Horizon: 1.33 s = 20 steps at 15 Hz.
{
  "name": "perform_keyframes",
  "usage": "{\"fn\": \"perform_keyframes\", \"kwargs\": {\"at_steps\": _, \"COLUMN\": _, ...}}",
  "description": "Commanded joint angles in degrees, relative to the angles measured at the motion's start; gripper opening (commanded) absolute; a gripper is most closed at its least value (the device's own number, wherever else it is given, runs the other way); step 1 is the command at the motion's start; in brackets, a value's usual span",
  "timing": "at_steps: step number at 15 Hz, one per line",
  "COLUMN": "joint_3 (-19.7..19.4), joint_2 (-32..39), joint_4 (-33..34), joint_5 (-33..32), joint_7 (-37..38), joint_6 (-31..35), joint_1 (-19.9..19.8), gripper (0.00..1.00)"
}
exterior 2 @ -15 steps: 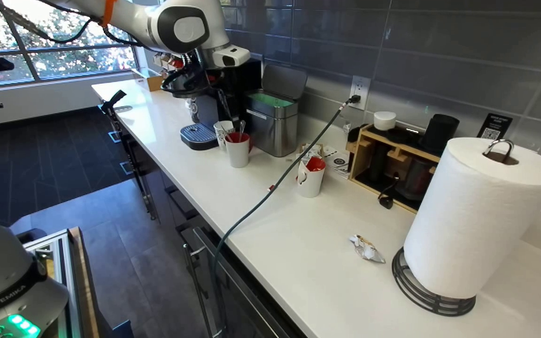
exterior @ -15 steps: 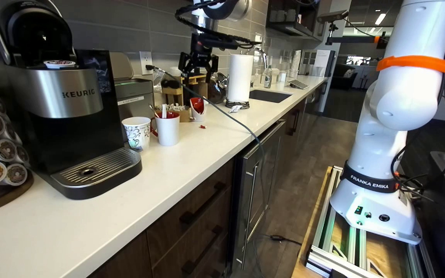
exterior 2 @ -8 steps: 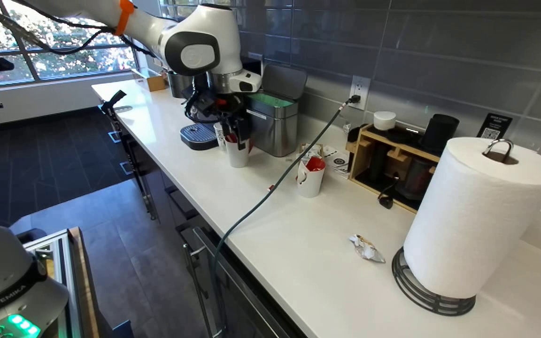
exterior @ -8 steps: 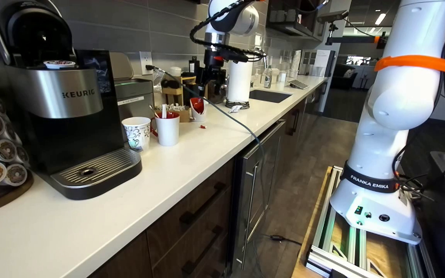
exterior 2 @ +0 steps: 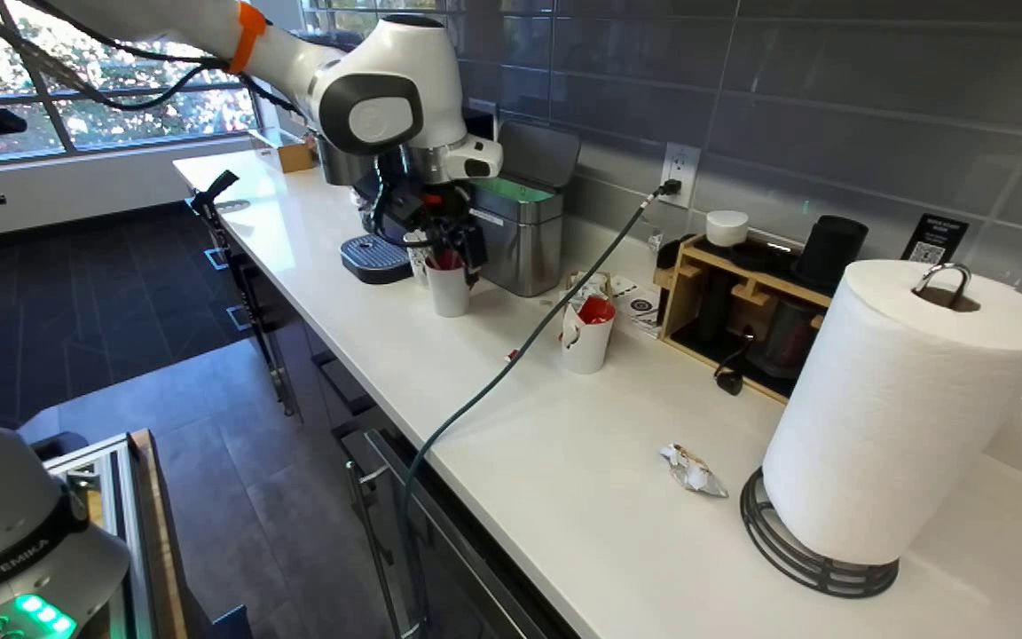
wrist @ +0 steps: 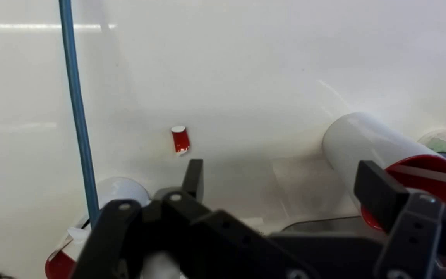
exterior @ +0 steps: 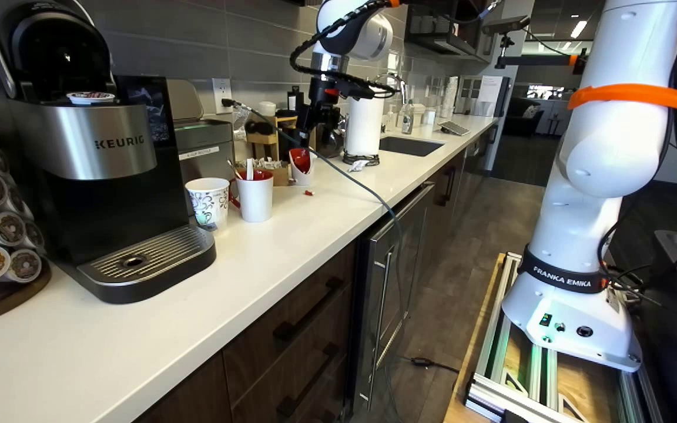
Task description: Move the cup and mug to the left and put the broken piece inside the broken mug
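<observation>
Wrist view: your gripper is wide, holding nothing. It has come lower and nearer the broken mug this past second. Broken piece lies on the counter, outside the gap; you probably need sideways travel before descending.

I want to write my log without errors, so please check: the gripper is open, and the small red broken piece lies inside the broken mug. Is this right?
Not quite: the small red broken piece lies on the counter, outside the broken mug, as the wrist view shows. The gripper is indeed open.
</observation>
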Motion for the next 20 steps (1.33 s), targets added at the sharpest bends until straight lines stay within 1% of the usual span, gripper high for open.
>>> {"fn": "perform_keyframes", "kwargs": {"at_steps": 1, "joint_3": -0.71, "joint_2": 3.84, "joint_4": -0.64, "joint_5": 5.37, "joint_7": -8.45, "joint_6": 8.28, "joint_1": -1.7, "gripper": 1.0}}
{"fn": "perform_keyframes", "kwargs": {"at_steps": 3, "joint_3": -0.74, "joint_2": 5.96, "joint_4": -0.78, "joint_5": 6.35, "joint_7": -10.77, "joint_6": 10.92, "joint_1": -2.67, "gripper": 1.0}}
{"fn": "perform_keyframes", "kwargs": {"at_steps": 6, "joint_3": -0.5, "joint_2": 9.19, "joint_4": -1.25, "joint_5": 5.77, "joint_7": -9.22, "joint_6": 13.72, "joint_1": -3.81, "gripper": 1.0}}
{"fn": "perform_keyframes", "kwargs": {"at_steps": 8, "joint_3": -0.09, "joint_2": 10.95, "joint_4": -2.15, "joint_5": 5.93, "joint_7": -8.31, "joint_6": 18.08, "joint_1": -4.26, "gripper": 1.0}}
{"fn": "perform_keyframes", "kwargs": {"at_steps": 12, "joint_3": 2.16, "joint_2": 13.83, "joint_4": -4.16, "joint_5": 8.13, "joint_7": -11.6, "joint_6": 27.12, "joint_1": -6.05, "gripper": 1.0}}
{"fn": "perform_keyframes", "kwargs": {"at_steps": 14, "joint_3": 3.19, "joint_2": 14.87, "joint_4": -4.96, "joint_5": 8.22, "joint_7": -11.59, "joint_6": 30.52, "joint_1": -6.97, "gripper": 1.0}}
{"fn": "perform_keyframes", "kwargs": {"at_steps": 15, "joint_3": 4.32, "joint_2": 14.57, "joint_4": -4.95, "joint_5": 9.27, "joint_7": -11.73, "joint_6": 29.82, "joint_1": -7.74, "gripper": 1.0}}
{"fn": "perform_keyframes", "kwargs": {"at_steps": 16, "joint_3": 3.26, "joint_2": 14.68, "joint_4": -4.06, "joint_5": 6.11, "joint_7": -9.25, "joint_6": 28.64, "joint_1": -6.93, "gripper": 1.0}}
{"fn": "perform_keyframes", "kwargs": {"at_steps": 19, "joint_3": 4.09, "joint_2": 14.88, "joint_4": -4.09, "joint_5": 6.75, "joint_7": -9.42, "joint_6": 28.74, "joint_1": -7.57, "gripper": 1.0}}
{"fn": "perform_keyframes", "kwargs": {"at_steps": 20, "joint_3": 4.6, "joint_2": 15.65, "joint_4": -3.86, "joint_5": 7.19, "joint_7": -10.6, "joint_6": 29.98, "joint_1": -7.88, "gripper": 1.0}}
